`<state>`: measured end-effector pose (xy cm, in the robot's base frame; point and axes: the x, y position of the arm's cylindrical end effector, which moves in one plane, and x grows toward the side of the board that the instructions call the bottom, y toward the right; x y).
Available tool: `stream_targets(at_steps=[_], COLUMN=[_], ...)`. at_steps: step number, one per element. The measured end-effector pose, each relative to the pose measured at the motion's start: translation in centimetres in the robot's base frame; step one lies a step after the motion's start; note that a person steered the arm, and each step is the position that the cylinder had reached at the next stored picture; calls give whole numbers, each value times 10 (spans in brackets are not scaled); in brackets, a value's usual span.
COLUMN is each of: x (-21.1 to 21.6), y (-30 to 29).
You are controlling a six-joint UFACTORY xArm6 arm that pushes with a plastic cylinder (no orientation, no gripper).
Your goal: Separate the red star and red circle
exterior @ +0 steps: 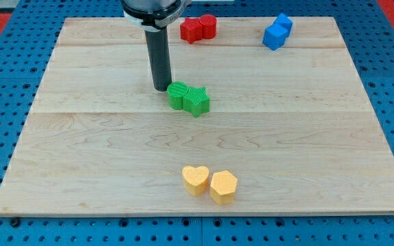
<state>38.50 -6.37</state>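
The red star (191,30) and the red circle (208,26) sit touching each other near the view's top edge of the wooden board, star on the left, circle on the right. My tip (161,88) rests on the board well below and left of the red pair. It is just left of the green circle (178,95), close to or touching it.
A green star (198,101) touches the green circle's right side. Two blue blocks (278,31) sit touching at the view's top right. A yellow heart (195,180) and a yellow hexagon (223,186) sit together near the view's bottom. The board (81,150) ends on a blue pegboard.
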Motion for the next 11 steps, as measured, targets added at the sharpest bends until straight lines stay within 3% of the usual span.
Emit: stream_targets(at_steps=[2,3,4,7,8,9,11], x=[-17,-57,-64,-165,-193,-191,-152], y=[2,32,67,148,135,79,45])
